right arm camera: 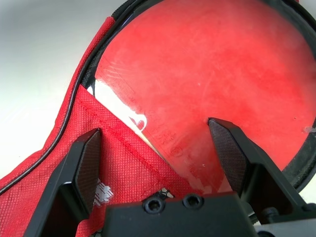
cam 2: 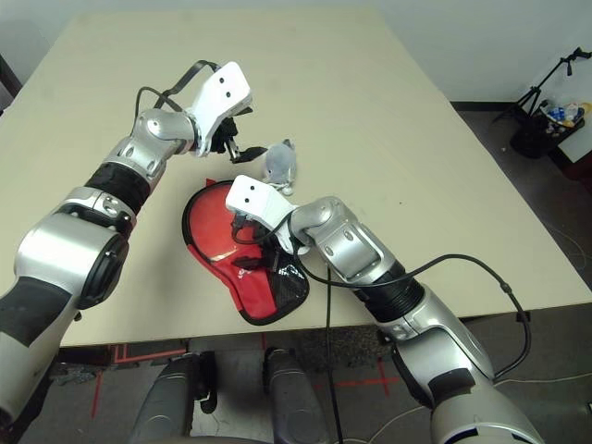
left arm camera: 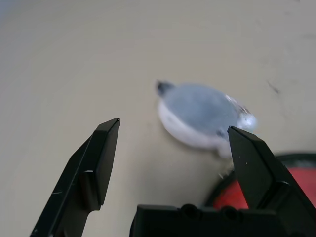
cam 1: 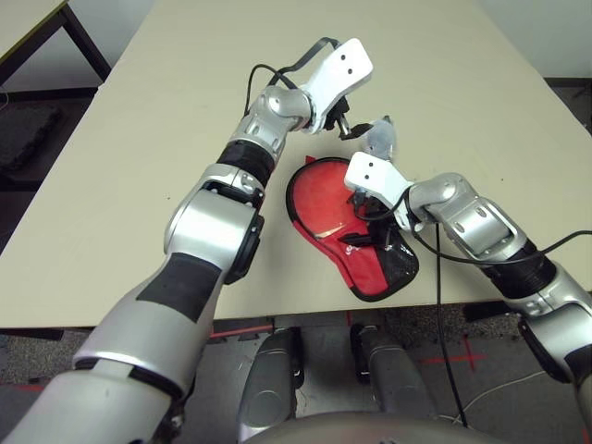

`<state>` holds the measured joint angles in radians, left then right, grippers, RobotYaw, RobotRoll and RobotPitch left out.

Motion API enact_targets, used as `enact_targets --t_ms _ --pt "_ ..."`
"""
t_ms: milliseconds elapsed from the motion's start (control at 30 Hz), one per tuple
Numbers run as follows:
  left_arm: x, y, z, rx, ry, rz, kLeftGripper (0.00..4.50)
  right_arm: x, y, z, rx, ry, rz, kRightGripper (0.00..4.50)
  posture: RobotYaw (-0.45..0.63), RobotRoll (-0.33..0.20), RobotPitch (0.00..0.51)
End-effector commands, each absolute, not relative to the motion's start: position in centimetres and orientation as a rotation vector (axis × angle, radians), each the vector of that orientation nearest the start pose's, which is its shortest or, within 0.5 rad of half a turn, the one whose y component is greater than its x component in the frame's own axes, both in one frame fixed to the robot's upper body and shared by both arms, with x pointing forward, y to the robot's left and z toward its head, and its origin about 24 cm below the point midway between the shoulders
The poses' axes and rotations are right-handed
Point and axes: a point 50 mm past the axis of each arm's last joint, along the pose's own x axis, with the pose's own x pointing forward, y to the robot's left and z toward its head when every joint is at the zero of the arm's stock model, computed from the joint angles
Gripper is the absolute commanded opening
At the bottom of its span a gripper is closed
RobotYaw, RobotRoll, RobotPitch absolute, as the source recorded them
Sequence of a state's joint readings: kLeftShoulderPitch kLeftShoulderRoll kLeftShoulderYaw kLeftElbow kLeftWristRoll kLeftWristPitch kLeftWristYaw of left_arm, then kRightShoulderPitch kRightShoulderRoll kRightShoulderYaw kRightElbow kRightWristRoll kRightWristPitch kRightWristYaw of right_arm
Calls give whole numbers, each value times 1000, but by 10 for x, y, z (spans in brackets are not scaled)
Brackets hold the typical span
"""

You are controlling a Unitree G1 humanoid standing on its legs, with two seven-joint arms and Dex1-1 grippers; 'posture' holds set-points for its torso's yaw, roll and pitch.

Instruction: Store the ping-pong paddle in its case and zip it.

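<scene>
The red case (cam 1: 370,277) lies near the table's front edge, unzipped, its black-piped rim curving round the head end. Inside it rests the ping-pong paddle (right arm camera: 212,74), its round red face up under the case's clear plastic window; a red fabric flap of the case (right arm camera: 123,163) covers the part toward the handle, which is hidden. My right gripper (right arm camera: 158,143) hovers open just above the line where flap meets window, with nothing between its fingers (right arm camera: 86,163). My left gripper (left arm camera: 174,127) is open beyond the case's head end, with nothing held, pointing at a small plush toy.
A small grey-white plush toy (cam 1: 381,139) lies on the table just past the case, close to my left gripper (cam 1: 347,125). The beige table (cam 1: 139,166) stretches wide to the left and far side. Its front edge runs just below the case.
</scene>
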<state>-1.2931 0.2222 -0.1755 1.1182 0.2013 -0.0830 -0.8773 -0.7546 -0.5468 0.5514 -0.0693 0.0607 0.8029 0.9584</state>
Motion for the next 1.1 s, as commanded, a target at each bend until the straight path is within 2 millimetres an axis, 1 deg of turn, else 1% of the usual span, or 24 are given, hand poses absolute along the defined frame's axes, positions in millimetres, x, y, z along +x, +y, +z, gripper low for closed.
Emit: enact_targets --t_ms 33,100,167,467,867,967,1000,1033,1100 --pt "402 83 187 690 138 -1050 4465 311 -109 115 -707 627 1071 4500 -6 0 181" --pt "396 90 168 678 222 -1089 4465 311 -109 115 -708 626 1070 4500 -6 0 180" --pt "391 93 157 651 278 -1118 4465 312 -109 116 -709 625 1069 4500 -5 0 180" --pt "382 107 138 617 364 -1106 4465 315 -109 117 -710 621 1063 4500 -7 0 175" --pt "370 119 96 512 573 -1075 4465 319 -112 121 -686 620 1046 4500 -15 0 178" --pt "369 119 92 514 585 -1066 4465 323 -111 137 -618 599 1037 4500 -15 0 178" --pt "369 119 91 513 589 -1064 4465 327 -111 151 -587 569 1014 4500 -15 0 178" --pt "369 119 91 514 592 -1063 4465 335 -112 169 -571 524 970 4500 -14 0 178" --pt "369 119 90 517 593 -1063 4465 344 -114 195 -548 462 899 4500 -16 0 178"
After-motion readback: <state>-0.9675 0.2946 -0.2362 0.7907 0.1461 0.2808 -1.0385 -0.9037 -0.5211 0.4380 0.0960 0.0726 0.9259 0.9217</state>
